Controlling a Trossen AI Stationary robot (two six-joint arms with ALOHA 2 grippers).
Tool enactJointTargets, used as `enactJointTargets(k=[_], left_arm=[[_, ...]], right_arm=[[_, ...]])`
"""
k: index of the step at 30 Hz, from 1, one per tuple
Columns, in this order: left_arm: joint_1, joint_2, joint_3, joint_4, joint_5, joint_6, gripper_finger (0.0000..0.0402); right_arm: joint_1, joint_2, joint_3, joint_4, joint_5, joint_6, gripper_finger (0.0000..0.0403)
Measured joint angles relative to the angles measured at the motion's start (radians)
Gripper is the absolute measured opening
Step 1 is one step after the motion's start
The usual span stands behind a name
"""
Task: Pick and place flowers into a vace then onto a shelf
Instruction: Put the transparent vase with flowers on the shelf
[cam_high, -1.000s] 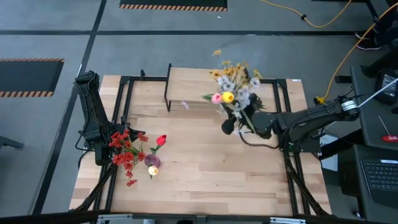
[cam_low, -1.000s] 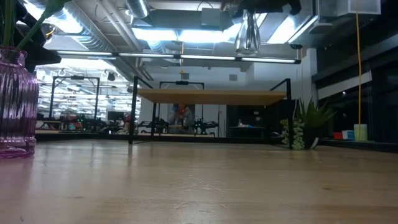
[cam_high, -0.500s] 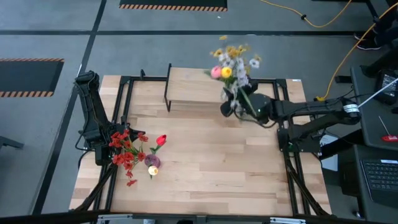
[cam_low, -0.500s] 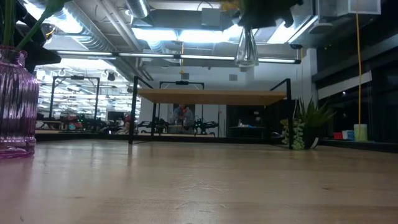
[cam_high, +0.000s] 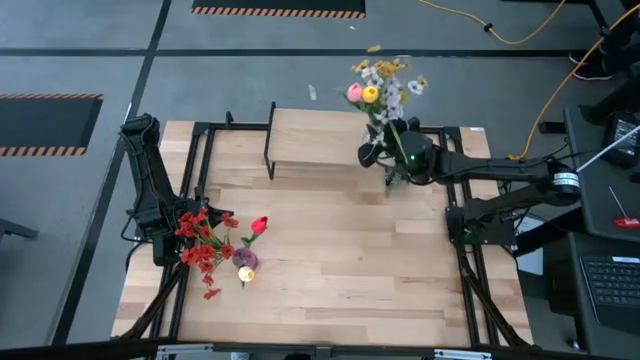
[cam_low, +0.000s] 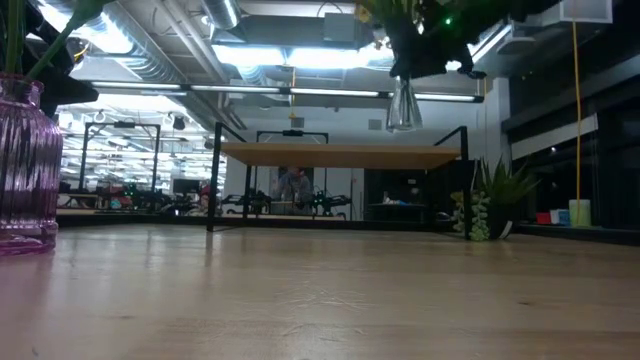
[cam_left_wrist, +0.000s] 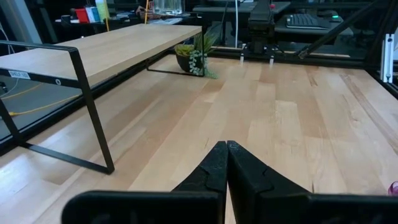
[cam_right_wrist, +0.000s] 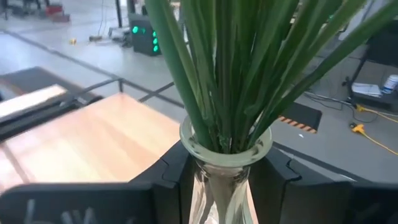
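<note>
A clear glass vase (cam_right_wrist: 225, 163) holds a bunch of flowers (cam_high: 382, 84): pink and yellow tulips and small yellow and white blossoms on green stalks (cam_right_wrist: 231, 68). My right gripper (cam_high: 392, 160) is shut on this vase and holds it in the air by the right end of the shelf (cam_high: 318, 142). In the low view the vase (cam_low: 403, 106) hangs above the shelf's top board (cam_low: 340, 154). My left gripper (cam_left_wrist: 227, 157) is shut on nothing at the table's left side, beside a purple vase (cam_low: 26, 165) with red flowers (cam_high: 205, 243). My right gripper pinches the vase's neck (cam_right_wrist: 205, 167), just under the rim, between its two fingers (cam_right_wrist: 169, 177). The fingers come about level from the table's right side. The vase hangs upright and clear of shelf and table, with the stalks rising out of its mouth.
The shelf stands on thin black legs (cam_left_wrist: 93, 115) at the far middle of the wooden table (cam_high: 330, 270). A small potted plant (cam_low: 490, 205) sits on the table by the shelf's right end. Black frame rails (cam_high: 190, 160) run along both table sides.
My right gripper has carried the clear vase toward the table's far edge, up to the shelf's right end. It has turned somewhat on the way, keeping its hold. The bouquet has moved along with it and stays upright.
</note>
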Motion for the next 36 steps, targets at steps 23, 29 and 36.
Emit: enactJointTargets(k=[23,29,36], left_arm=[[0.0,0.0,0.0,0.001,-0.005,0.015,0.0001],[0.0,0.0,0.0,0.001,-0.007,0.015,0.0001],[0.0,0.0,0.0,0.001,-0.008,0.016,0.0002]], right_arm=[[-0.089,0.0,-0.15,0.188,0.0,0.024,0.0109],[-0.102,0.0,-0.15,0.185,-0.002,0.049,0.0109],[-0.102,0.0,-0.149,0.149,-0.026,0.052,0.0109]])
